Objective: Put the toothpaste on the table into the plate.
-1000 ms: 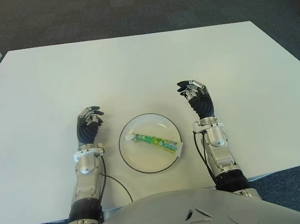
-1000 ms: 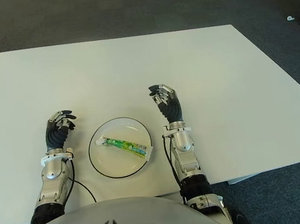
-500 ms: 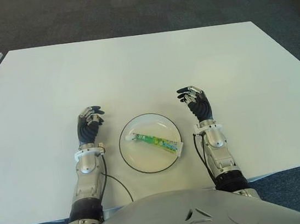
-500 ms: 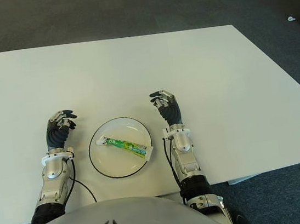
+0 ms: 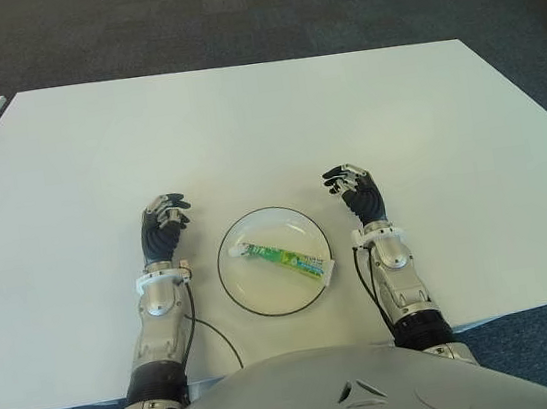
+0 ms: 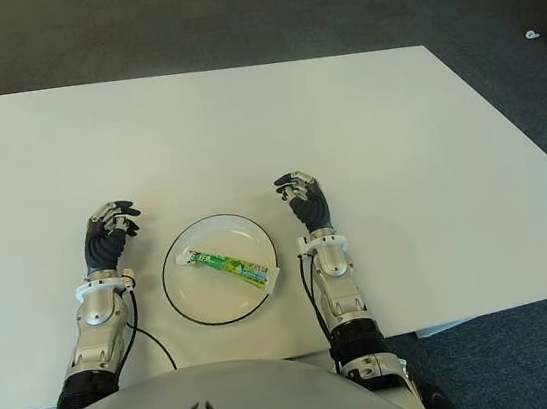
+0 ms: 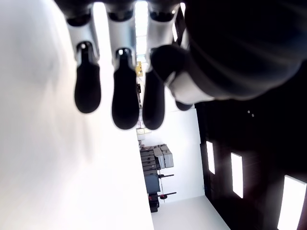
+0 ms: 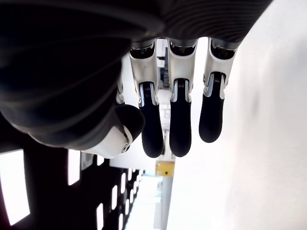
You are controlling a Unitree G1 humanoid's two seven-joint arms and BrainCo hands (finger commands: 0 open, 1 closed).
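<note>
The toothpaste tube [image 5: 283, 259] lies across the black-rimmed plate [image 5: 234, 290], cap toward ten o'clock; right hand [image 5: 358, 193] sits at the plate's two o'clock, left hand [image 5: 161, 226] at ten, both with loosely curled fingers, holding nothing, over the white table [image 5: 243, 128].

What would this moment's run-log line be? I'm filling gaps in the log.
toothpaste: lying in plate | left hand: empty, left of plate | right hand: empty, right of plate | table: otherwise bare nearby
</note>
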